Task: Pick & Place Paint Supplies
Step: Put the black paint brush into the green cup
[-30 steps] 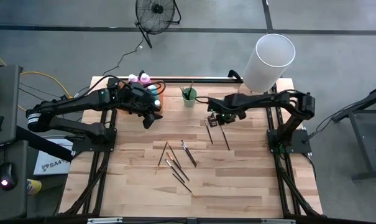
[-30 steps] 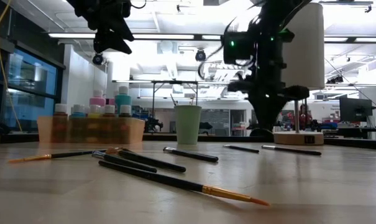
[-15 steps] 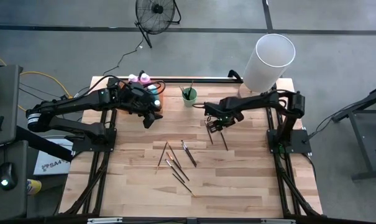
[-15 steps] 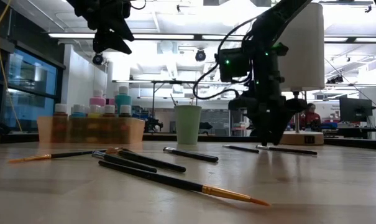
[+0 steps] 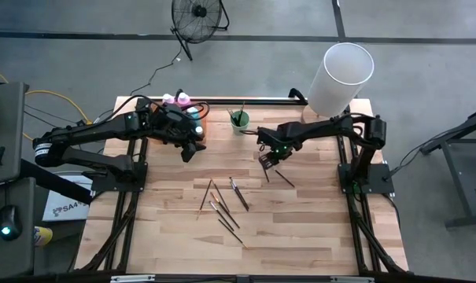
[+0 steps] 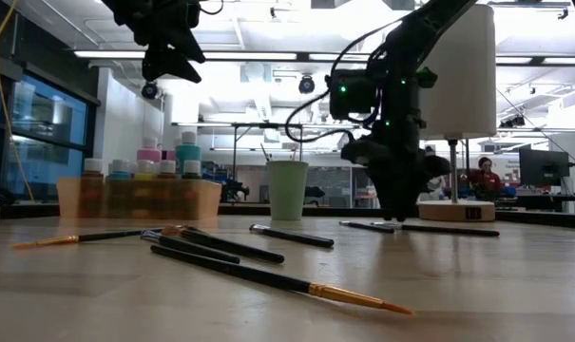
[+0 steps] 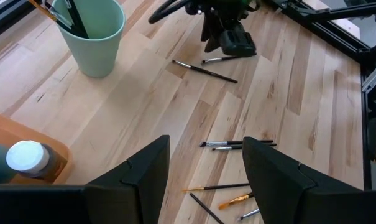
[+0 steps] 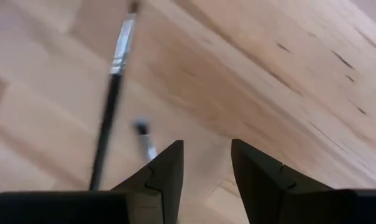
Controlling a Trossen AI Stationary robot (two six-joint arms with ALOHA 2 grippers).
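We are seeing the right end effector (image 5: 267,159) hanging open and empty, low over two brushes (image 5: 283,178) on the desk (image 5: 300,228). The left end effector (image 5: 192,148) is waiting open beside the bottles (image 5: 180,101).

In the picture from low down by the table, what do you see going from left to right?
Orange tray of paint bottles → green cup → right gripper, down at the table among two brushes → big white cylinder. The left gripper hangs high above the tray.
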